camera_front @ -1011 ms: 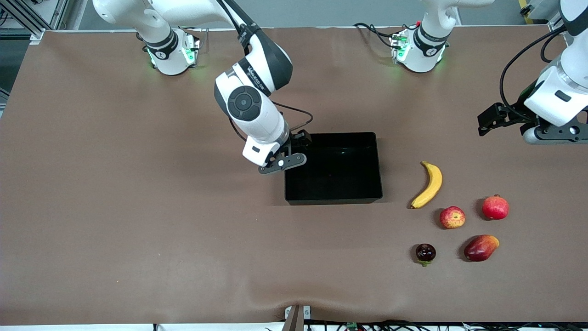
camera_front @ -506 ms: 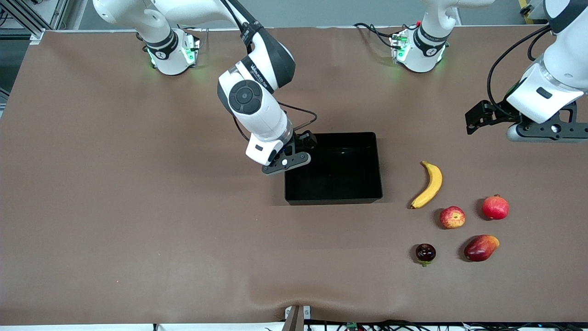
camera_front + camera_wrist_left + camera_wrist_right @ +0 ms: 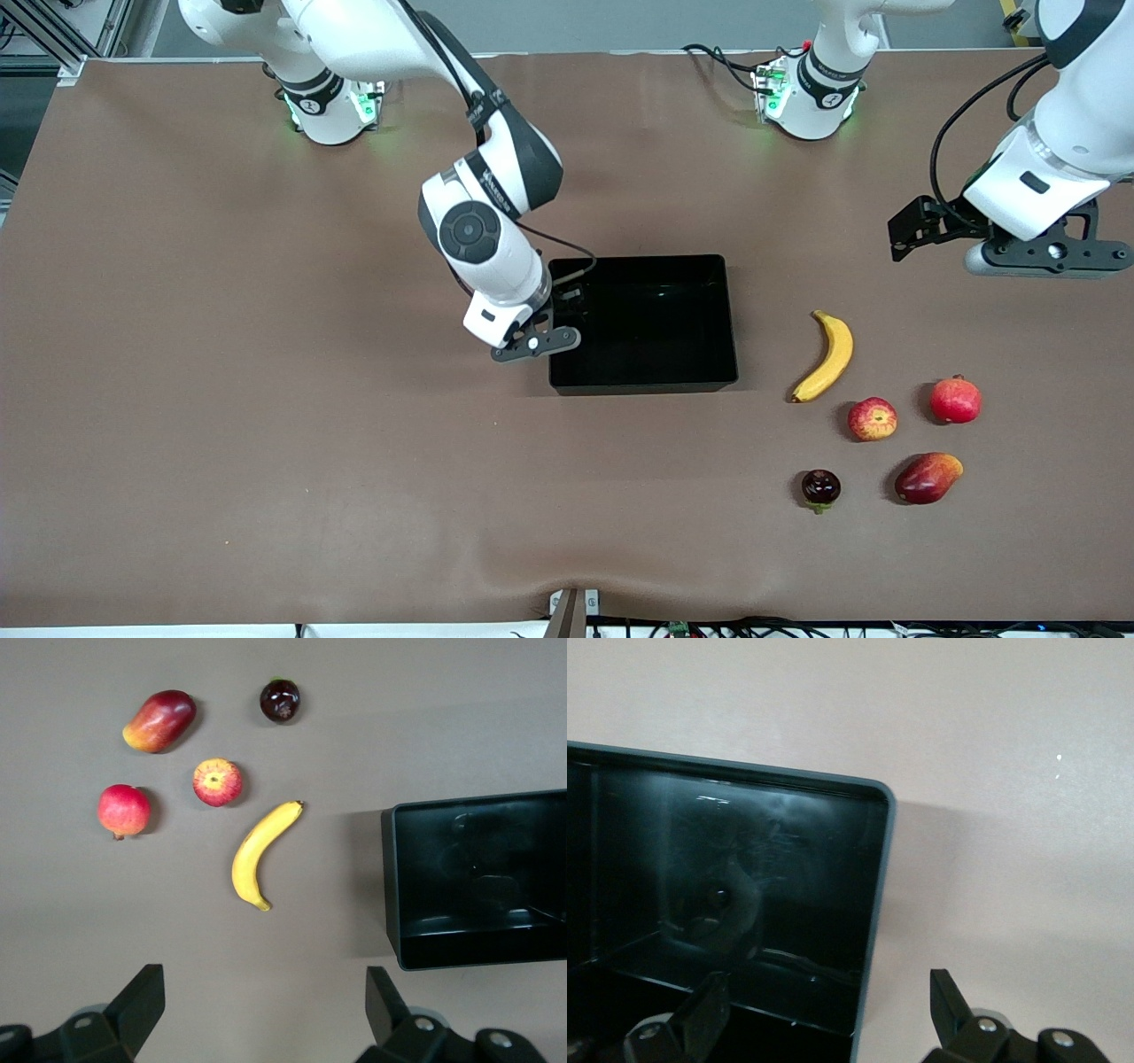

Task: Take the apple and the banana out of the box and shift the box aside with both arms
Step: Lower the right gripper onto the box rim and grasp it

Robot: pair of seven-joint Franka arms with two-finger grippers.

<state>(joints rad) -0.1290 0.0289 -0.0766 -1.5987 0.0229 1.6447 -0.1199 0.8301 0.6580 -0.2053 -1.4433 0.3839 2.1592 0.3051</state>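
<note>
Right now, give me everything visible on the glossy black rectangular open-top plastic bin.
The glossy black rectangular open-top plastic bin sits flat and upright on the brown table, near its middle. Low walls, rounded corners, a reflective floor with faint smudges, and nothing inside. The curved yellow banana lies apart from it toward the left arm's end. The right gripper, fingers open, straddles the bin's wall at the right arm's end; contact cannot be told.

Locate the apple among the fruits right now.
In the front view, the apple lies toward the left arm's end of the table, just nearer the camera than the banana, beside the crowned red fruit.
</note>
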